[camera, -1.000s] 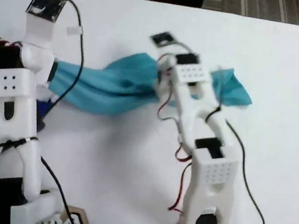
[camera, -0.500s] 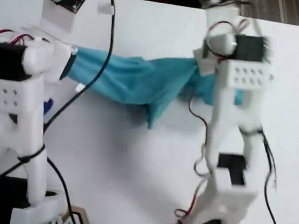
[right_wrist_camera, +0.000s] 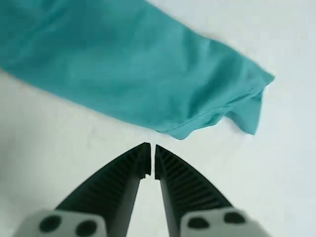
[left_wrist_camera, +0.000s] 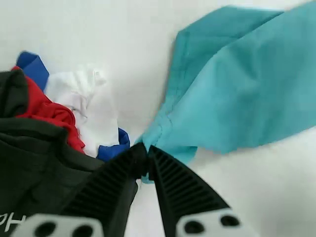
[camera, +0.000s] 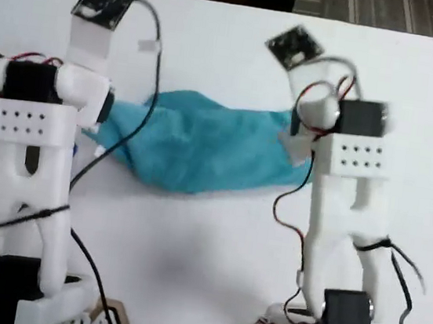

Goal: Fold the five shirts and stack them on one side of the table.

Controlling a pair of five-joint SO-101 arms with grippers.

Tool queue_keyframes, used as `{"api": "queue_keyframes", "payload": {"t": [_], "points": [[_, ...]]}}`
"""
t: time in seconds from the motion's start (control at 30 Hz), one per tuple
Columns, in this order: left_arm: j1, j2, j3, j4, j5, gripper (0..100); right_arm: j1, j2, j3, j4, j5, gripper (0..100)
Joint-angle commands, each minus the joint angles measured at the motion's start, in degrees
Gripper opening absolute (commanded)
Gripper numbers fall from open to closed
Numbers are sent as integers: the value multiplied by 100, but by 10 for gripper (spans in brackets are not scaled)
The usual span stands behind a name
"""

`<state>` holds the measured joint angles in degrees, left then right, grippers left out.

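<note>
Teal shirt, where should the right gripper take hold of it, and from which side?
Probably the loose corner flap of the teal shirt, coming from the bare table beside it. It juts past the bunched edge, nearest the right gripper, while the left gripper pinches the opposite end.

High view, left of frame: left arm (camera: 27,147), white, stretched from the lower edge up toward the upper left, wrist bent downward. Right of frame: right arm (camera: 351,194), posed alike. Left gripper (left_wrist_camera: 143,154): black ribbed jaws pinched on an edge of the teal shirt (left_wrist_camera: 237,84). Right gripper (right_wrist_camera: 149,150): jaws drawn to a thin slit, tips just short of the cloth.
</note>
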<state>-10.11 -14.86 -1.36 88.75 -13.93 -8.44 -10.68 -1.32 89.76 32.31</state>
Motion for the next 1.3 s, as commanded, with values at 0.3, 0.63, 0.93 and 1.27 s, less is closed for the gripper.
{"api": "queue_keyframes", "payload": {"t": [0.3,0.63,0.93,1.27], "points": [[-589,-229,1833,-2356,44,27,-2044,-1059,4009,-3152,-1363,372],[-545,-273,1886,-2716,53,27,-2571,374,4149,-4215,-1363,389],[-536,-220,1938,-3666,53,27,-2202,2422,1846,-3108,-1345,313],[-475,-211,1947,-3763,598,27,-1235,3020,53,-2378,-1319,21]]}}
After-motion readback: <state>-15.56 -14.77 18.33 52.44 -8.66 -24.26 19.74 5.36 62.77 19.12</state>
